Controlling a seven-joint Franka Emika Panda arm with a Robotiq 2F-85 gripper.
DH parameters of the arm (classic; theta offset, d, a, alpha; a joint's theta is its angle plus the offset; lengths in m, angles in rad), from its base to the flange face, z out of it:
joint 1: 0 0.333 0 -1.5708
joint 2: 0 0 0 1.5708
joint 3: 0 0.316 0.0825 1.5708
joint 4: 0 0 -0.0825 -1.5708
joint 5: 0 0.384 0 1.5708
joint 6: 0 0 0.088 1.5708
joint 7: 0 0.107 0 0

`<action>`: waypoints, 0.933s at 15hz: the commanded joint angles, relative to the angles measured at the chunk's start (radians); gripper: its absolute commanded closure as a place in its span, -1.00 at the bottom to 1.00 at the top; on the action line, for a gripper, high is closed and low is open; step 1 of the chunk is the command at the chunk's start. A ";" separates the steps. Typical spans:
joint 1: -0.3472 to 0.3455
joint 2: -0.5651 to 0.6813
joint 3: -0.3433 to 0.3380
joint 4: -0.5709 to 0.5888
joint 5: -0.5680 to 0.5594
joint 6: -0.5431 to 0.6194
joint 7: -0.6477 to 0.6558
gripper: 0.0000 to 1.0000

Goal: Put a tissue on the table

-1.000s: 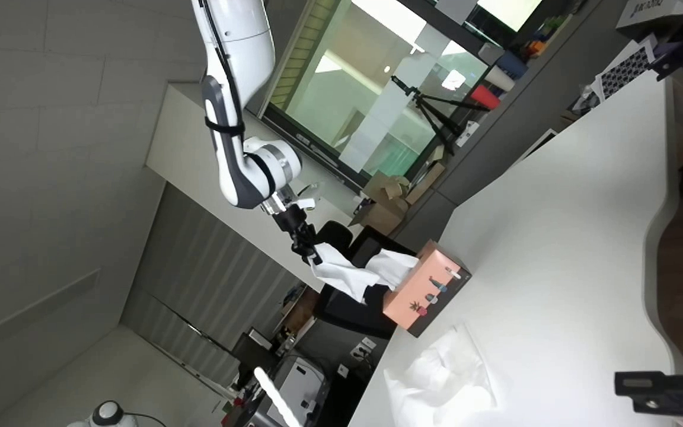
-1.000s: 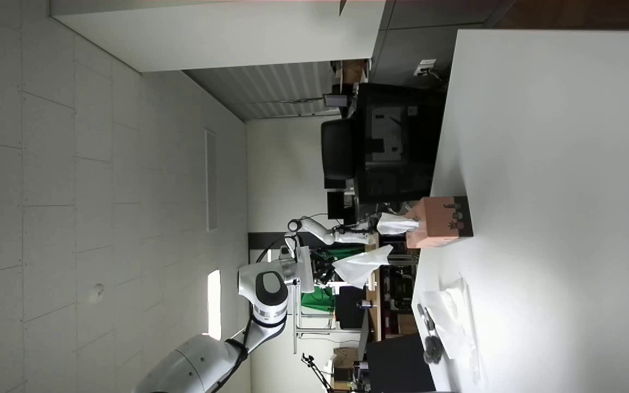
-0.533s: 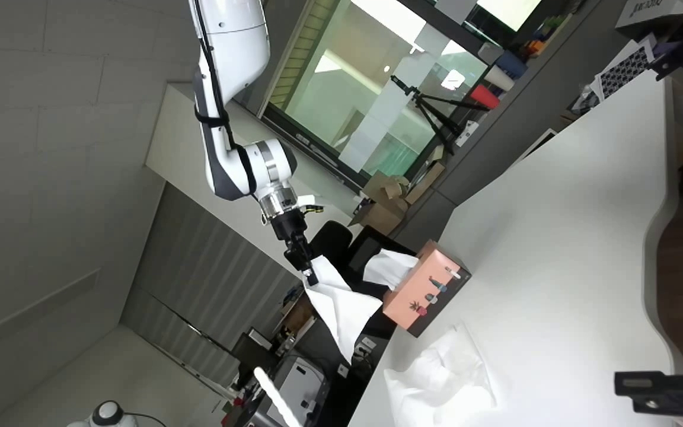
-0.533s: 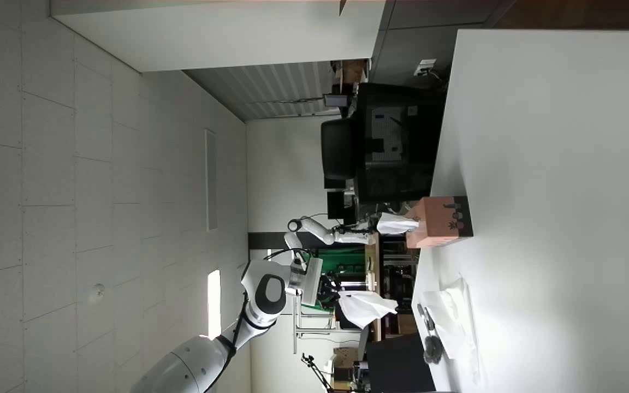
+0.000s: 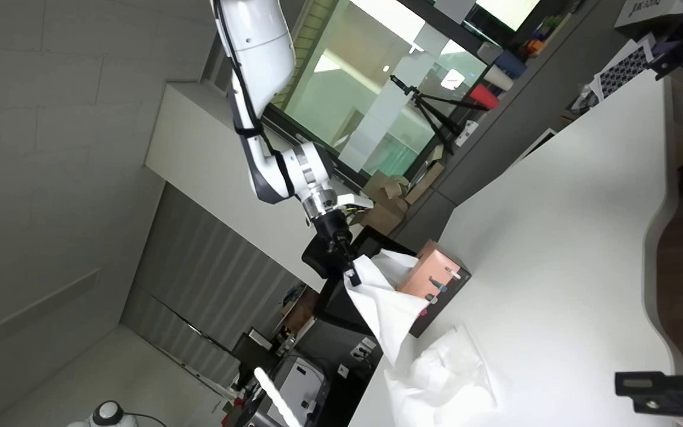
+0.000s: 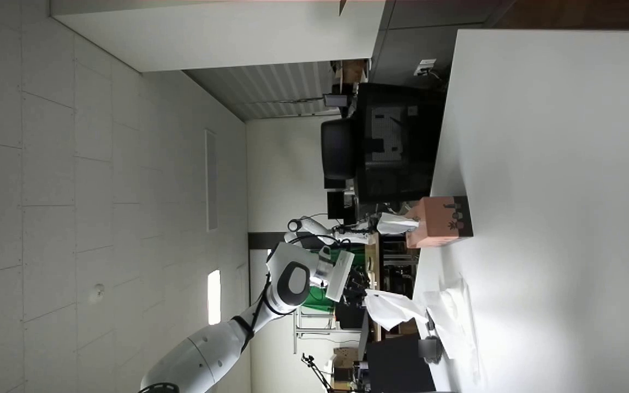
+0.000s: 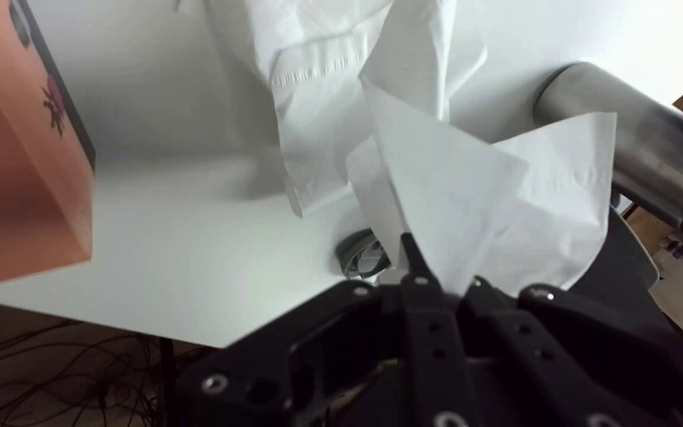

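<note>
"How are the exterior views facing?"
"Both are looking across the table [image 6: 555, 142] and lying sideways, with the ceiling [image 6: 129, 218] showing at nine o'clock."
"Any leaning?"
"In an exterior view, yes: the table edge is running diagonally and the window [image 5: 374, 83] is showing between twelve and one."
"And the wrist view?"
"It is looking down at the table from nearer, with the gripper [image 7: 451, 281] showing at six."
"What are they sharing?"
"All three are showing the box [image 6: 435, 221], at nine in the wrist view."
</note>
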 commanded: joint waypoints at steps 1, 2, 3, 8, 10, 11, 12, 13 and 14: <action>-0.002 0.060 -0.022 0.020 0.030 -0.033 -0.015 1.00; 0.009 0.073 -0.037 0.021 0.016 -0.029 0.014 1.00; 0.009 0.054 -0.031 0.002 0.018 -0.009 -0.009 0.98; 0.008 0.079 -0.033 0.006 0.016 -0.008 -0.008 0.98; 0.009 0.079 -0.033 0.008 0.016 -0.008 -0.007 0.98; 0.009 0.079 -0.033 0.009 0.016 -0.008 -0.007 0.98; 0.009 0.079 -0.033 0.010 0.016 -0.008 -0.007 0.98; 0.009 0.079 -0.033 0.010 0.016 -0.008 -0.007 0.98; 0.009 0.079 -0.033 0.010 0.016 -0.008 -0.007 0.98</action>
